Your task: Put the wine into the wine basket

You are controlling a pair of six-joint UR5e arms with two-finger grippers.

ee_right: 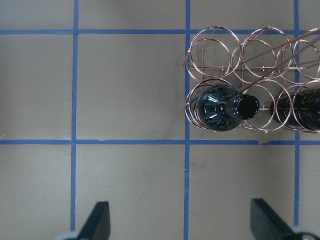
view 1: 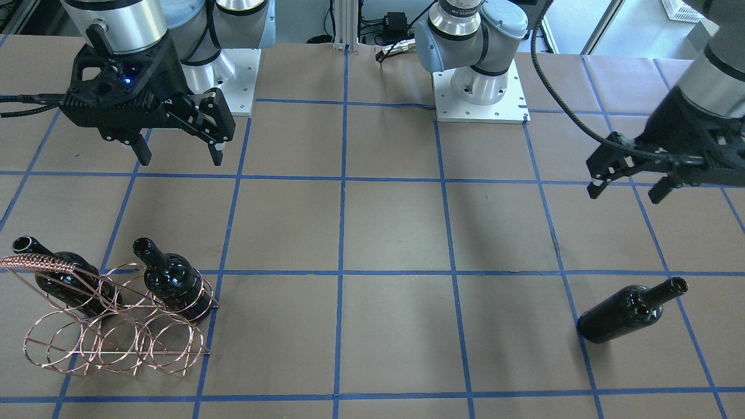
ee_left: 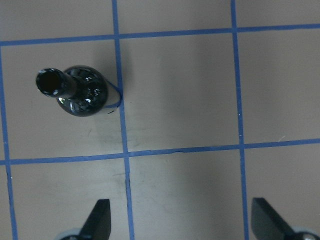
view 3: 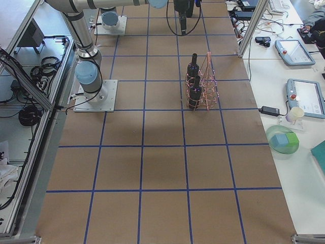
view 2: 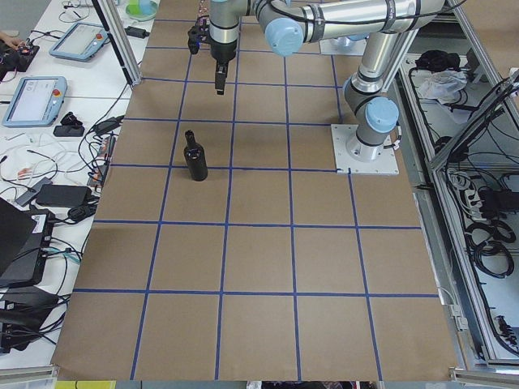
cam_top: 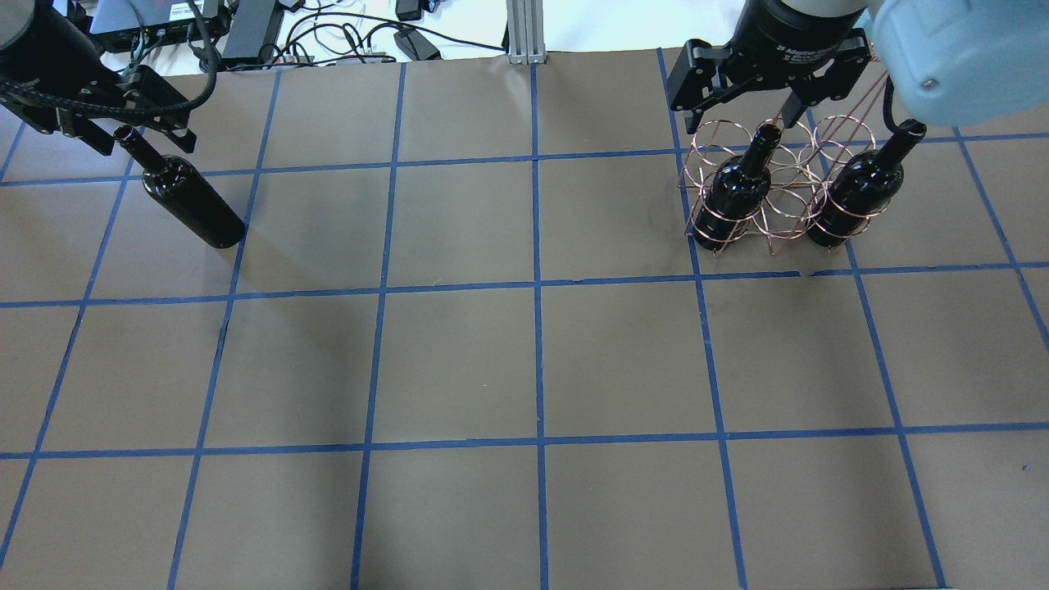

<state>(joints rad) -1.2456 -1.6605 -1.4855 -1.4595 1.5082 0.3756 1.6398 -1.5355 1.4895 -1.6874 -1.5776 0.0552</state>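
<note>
**Last bottle awaits.** My left gripper (view 1: 625, 191) hangs wide open and empty above the brown paper-covered table (view 1: 396, 227). It is short of the glossy near-black glass wine bottle (view 1: 631, 311), which stands upright and alone on my left side. That bottle is well apart from the copper-coloured wire wine basket (view 1: 116, 326) at the other end of the table. In the left wrist view the bottle's open mouth sits ahead of the spread fingers (ee_left: 97, 222) and off to one side, not between them, so nothing is gripped.

My right gripper (view 1: 180, 156), equally open and empty, hovers above the table near the basket. Two matching dark glass bottles (view 1: 174, 282) already stand in the outer rings of one row. The ring between them looks vacant, as does the whole second row.

By my reading, two of three bottles are housed, and the step in hand is the approach to the last one. The next move calls for shifting my left gripper across until the neck lies squarely between the fingers, then lowering and closing firmly, since smooth glass may slip.

After that comes a long carry over the blue tape grid (view 1: 341, 233) toward the basket, perhaps with a hand-over to my right arm. It ends in a straight descent, base first, through a free ring without snagging the thin wire or the twisted braided handle (view 1: 41, 265).
</note>
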